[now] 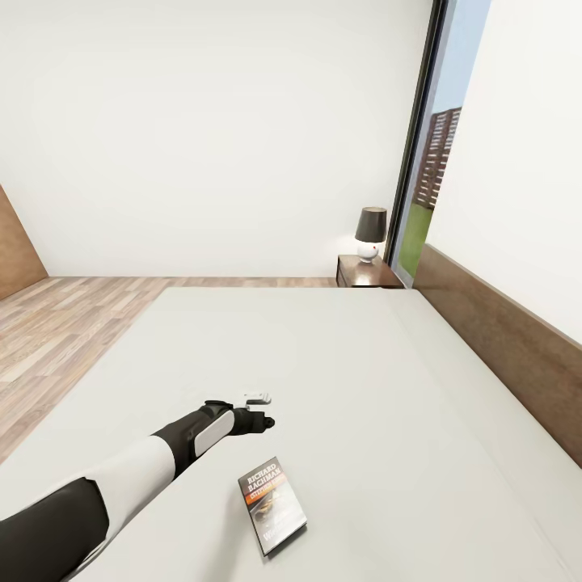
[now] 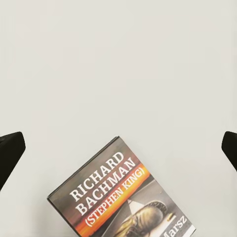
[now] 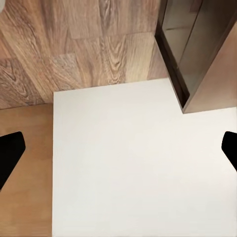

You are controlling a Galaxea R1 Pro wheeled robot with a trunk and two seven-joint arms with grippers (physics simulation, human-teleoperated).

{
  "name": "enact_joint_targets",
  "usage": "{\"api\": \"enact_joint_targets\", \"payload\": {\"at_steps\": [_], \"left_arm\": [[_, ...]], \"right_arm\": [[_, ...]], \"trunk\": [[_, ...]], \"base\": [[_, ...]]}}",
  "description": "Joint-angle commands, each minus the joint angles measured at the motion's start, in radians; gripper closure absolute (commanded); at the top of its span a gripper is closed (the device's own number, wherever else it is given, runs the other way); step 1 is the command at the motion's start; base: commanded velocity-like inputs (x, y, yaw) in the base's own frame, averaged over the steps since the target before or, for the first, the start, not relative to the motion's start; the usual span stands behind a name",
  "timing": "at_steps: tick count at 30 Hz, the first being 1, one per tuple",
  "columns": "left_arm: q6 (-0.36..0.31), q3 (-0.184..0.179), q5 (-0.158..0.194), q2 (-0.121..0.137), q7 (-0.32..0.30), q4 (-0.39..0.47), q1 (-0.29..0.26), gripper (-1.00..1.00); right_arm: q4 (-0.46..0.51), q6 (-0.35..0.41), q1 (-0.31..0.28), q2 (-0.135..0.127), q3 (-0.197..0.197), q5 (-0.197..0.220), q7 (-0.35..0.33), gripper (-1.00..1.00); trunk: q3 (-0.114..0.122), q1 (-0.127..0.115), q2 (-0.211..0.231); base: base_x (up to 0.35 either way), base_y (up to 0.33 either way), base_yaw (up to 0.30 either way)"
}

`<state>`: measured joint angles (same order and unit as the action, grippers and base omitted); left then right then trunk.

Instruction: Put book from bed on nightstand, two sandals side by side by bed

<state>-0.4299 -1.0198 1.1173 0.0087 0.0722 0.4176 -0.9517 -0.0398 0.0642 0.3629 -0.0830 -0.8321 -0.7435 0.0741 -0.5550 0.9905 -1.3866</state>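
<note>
The book (image 1: 273,505) lies flat on the pale grey mattress of the bed (image 1: 339,372), near its front, with its "Richard Bachman" cover up. My left gripper (image 1: 257,411) hovers over the mattress just beyond the book's far end. In the left wrist view the book (image 2: 123,197) sits below the open left gripper (image 2: 118,150), whose dark fingertips (image 2: 10,153) stand wide apart with nothing between them. The nightstand (image 1: 368,272) stands at the bed's far corner. My right gripper (image 3: 118,150) is open over a white flat surface (image 3: 123,163). The sandals are out of view.
A lamp (image 1: 371,233) with a dark shade stands on the nightstand. The brown headboard (image 1: 501,339) runs along the bed's right side, and a tall window (image 1: 428,162) is behind it. Wood floor (image 1: 65,331) lies left of the bed. A dark brown cabinet (image 3: 197,44) stands below my right gripper.
</note>
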Motion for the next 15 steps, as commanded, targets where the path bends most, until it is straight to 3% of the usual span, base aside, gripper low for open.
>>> {"api": "enact_joint_targets", "payload": {"at_steps": [1,15], "left_arm": [[-0.002,-0.006,0.01,0.001,0.008,0.003,-0.001,-1.0],[-0.001,-0.006,0.01,0.001,0.009,0.002,-0.001,-1.0]], "right_arm": [[-0.002,0.004,0.002,0.0,-0.008,-0.011,0.004,-1.0],[-0.001,0.051,0.01,0.003,-0.006,-0.011,0.004,-1.0]], "trunk": [[-0.001,0.0,0.0],[-0.001,0.0,0.0]], "base": [[0.0,0.0,0.0],[0.0,0.0,0.0]]}}
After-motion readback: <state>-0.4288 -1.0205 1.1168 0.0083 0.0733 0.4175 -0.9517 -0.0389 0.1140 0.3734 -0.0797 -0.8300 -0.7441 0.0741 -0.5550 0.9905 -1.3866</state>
